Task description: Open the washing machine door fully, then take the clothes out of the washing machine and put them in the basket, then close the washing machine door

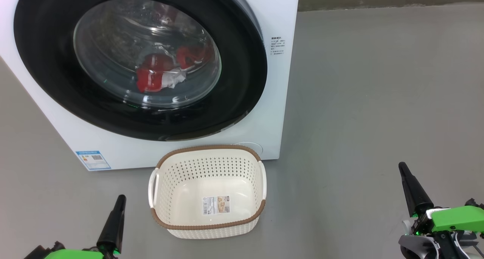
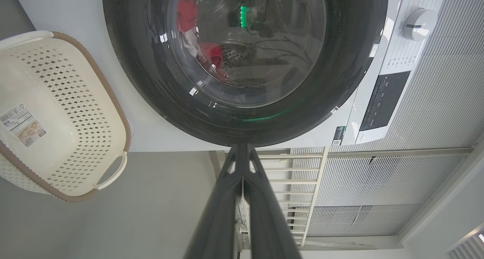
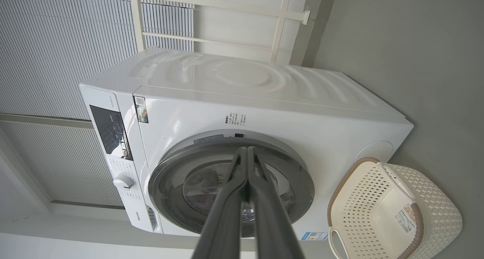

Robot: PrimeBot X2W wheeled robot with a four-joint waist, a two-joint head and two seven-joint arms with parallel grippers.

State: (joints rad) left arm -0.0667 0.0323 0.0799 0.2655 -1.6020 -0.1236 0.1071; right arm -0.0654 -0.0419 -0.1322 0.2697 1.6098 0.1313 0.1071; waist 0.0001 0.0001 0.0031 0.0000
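My left tool (image 1: 120, 199) and right tool (image 1: 403, 167) are both closed, holding nothing. The washing machine door (image 1: 45, 73) is slightly ajar, with the red clothes (image 1: 157, 72) behind its glass. The basket (image 1: 208, 150) stands on the floor (image 1: 378, 100) just before the washing machine (image 1: 278, 13).

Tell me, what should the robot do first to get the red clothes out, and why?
Probably reach the right claw up to the black rim of the washing machine door to pull it open. The door looks slightly ajar, the clothes sit behind its glass, the basket is empty, and that claw is closed, well away from the door.
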